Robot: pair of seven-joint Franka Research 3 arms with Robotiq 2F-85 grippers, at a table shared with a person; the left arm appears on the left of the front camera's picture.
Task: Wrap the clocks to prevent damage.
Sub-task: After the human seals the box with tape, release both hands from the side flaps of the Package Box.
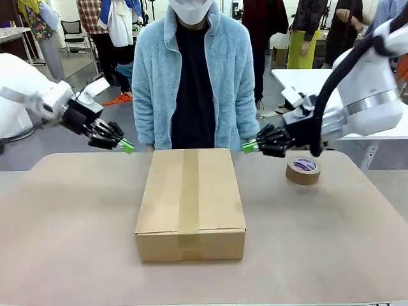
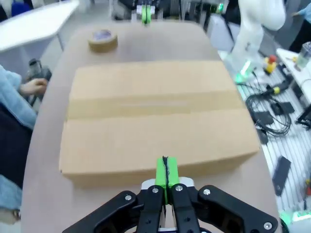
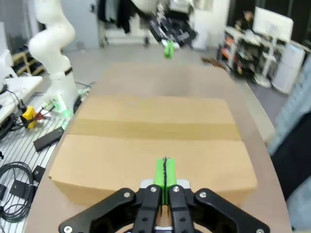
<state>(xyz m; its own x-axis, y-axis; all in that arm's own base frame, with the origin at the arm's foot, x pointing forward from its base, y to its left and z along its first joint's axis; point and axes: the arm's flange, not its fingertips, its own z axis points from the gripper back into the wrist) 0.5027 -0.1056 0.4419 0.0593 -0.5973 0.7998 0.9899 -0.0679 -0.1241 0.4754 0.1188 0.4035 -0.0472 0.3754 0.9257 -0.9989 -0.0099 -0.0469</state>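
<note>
A closed cardboard box [image 1: 191, 203] taped along its top lies in the middle of the table; the clocks are out of view. My left gripper [image 1: 127, 146] hangs shut above the table, just off the box's far left corner, with nothing between its green pads [image 2: 166, 170]. My right gripper [image 1: 248, 146] is shut too and empty, off the far right corner. The left wrist view looks across the box [image 2: 155, 114] to the right gripper [image 2: 146, 13]. In the right wrist view, the box [image 3: 155, 145] lies below and the left gripper [image 3: 169, 49] is beyond it.
A roll of brown tape [image 1: 303, 170] sits on the table right of the box, under my right arm; it is the same tape roll [image 2: 103, 40] seen from the left wrist. A person in a light blue fleece [image 1: 191, 76] stands at the far edge, hands low behind the box.
</note>
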